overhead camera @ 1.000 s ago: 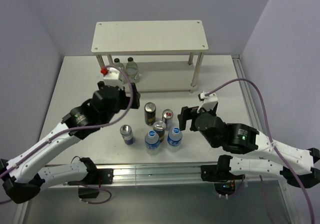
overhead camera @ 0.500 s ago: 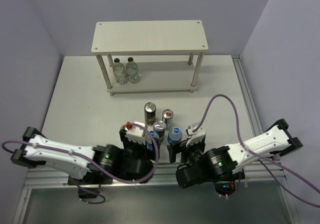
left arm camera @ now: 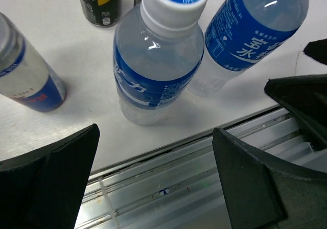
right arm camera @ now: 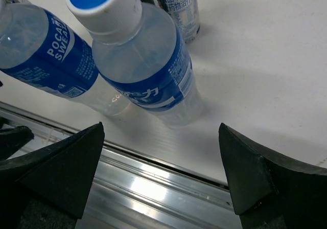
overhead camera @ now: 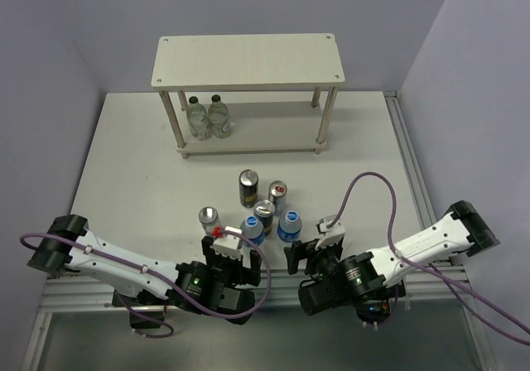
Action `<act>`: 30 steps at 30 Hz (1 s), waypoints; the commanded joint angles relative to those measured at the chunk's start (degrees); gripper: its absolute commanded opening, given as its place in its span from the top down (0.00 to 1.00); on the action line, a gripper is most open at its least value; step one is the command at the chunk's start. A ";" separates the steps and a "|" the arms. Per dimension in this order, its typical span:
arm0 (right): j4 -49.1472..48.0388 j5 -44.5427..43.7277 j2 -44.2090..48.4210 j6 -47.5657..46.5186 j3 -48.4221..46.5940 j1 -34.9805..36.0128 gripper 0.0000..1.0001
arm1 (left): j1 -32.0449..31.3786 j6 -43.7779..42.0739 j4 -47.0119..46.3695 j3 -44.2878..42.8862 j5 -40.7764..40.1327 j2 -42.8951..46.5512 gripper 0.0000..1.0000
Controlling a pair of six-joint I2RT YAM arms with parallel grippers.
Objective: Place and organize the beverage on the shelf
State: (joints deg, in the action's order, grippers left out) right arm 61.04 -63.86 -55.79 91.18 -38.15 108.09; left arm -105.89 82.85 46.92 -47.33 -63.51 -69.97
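Both pincers gape wide, gripping nothing. The left pincer [left arm camera: 156, 132] hangs at the near edge of the surface [overhead camera: 364, 156], facing the left water bottle [left arm camera: 153, 70]. The right pincer [right arm camera: 161, 127] is beside it, facing the right water bottle [right arm camera: 138, 70]. All six drinks stand clustered by the middle of the near edge: behind the bottles are two black cans [overhead camera: 248, 187] and one silver can, and another silver can is to their left. The shelf [overhead camera: 248, 60] stands along the far edge, with two small clear bottles [overhead camera: 205, 116] on its lower board.
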 commanded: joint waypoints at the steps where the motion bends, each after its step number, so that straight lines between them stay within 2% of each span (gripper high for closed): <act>1: -10.65 -2.58 1.38 -0.82 2.64 -0.78 0.00 | 1.20 -3.65 -11.22 2.50 0.05 -0.33 0.01; 3: -12.77 -3.11 2.09 -2.40 4.92 -1.65 0.00 | 2.00 -5.06 -15.44 3.47 -0.13 -1.48 0.01; 5: -19.26 -3.91 3.75 -6.69 7.46 -2.18 0.00 | 2.96 -9.18 -21.29 4.96 0.74 -2.27 0.01; 7: -28.54 -3.12 5.24 -16.09 9.31 -3.94 0.00 | 4.54 -13.30 -25.10 6.37 1.45 -2.97 0.01; 9: -33.15 -1.63 7.27 -22.66 12.04 -6.91 0.00 | 5.77 -16.04 -30.01 7.34 2.42 -3.85 0.01; 13: -47.01 1.53 9.47 -32.80 16.08 -12.81 0.00 | 9.11 -19.56 -34.69 9.09 3.12 -5.08 0.01; 15: -50.56 2.76 9.12 -37.18 17.32 -14.66 0.00 | 9.99 -20.70 -36.54 9.71 3.48 -5.43 0.01; 19: -58.55 3.47 6.05 -42.74 17.41 -18.70 0.00 | 11.58 -22.12 -39.62 10.77 3.22 -6.22 0.01; 26: -66.57 2.07 -0.54 -46.44 17.58 -20.55 0.02 | 12.46 -22.82 -42.25 11.73 2.60 -7.37 0.01; 28: -67.36 1.28 -1.51 -46.70 17.41 -20.64 0.12 | 12.63 -22.82 -42.78 12.09 2.34 -7.54 0.01; 30: -66.06 0.40 -2.57 -45.48 17.23 -20.64 0.36 | 12.72 -23.08 -43.84 12.35 1.63 -7.63 0.06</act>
State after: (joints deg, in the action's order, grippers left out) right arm -0.97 -60.75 -57.25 45.80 -20.86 87.72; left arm -93.47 60.62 7.57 -35.35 -60.86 -77.12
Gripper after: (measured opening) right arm 0.730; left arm 0.967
